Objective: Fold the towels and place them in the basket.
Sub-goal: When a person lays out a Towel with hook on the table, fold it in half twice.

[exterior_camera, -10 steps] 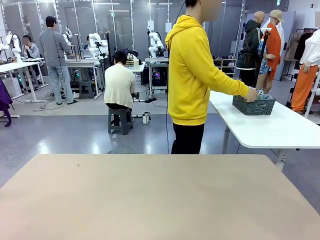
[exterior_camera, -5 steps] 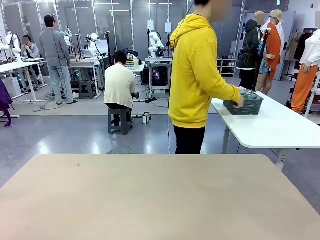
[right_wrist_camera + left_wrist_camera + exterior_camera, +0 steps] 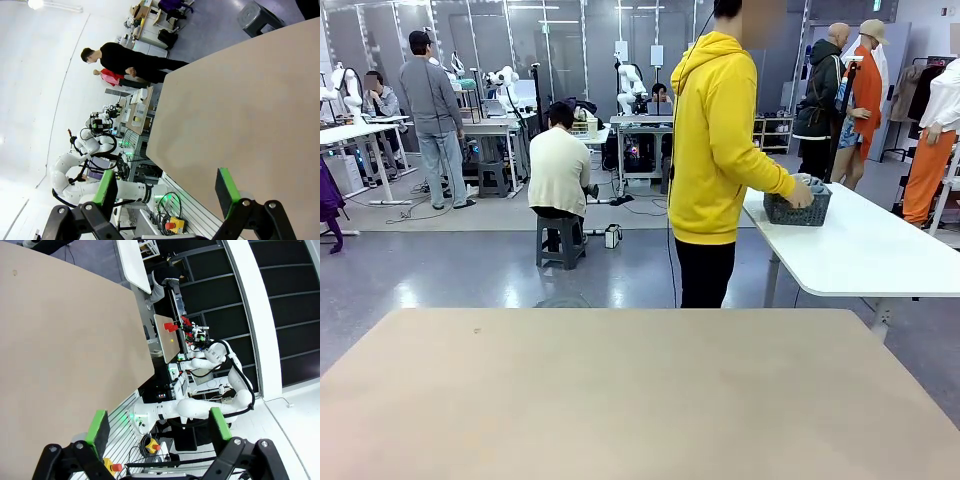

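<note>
Left gripper [image 3: 159, 425] and right gripper [image 3: 167, 187] both spread wide, pinching nothing; basket [image 3: 797, 209] far off, upper right.

Both grippers face the bare tan worktop [image 3: 640, 400]. The basket is at the corner of a separate white worktop [image 3: 880, 250] in the upper right of the front view, well apart from the tan one. Its long side runs across the frame, the towels [image 3: 813, 183] lie bunched inside, and a person's hand [image 3: 801, 198] is on its rim. It lies toward the right arm's side, so that arm is probably the nearer, though neither looks within reach.
</note>
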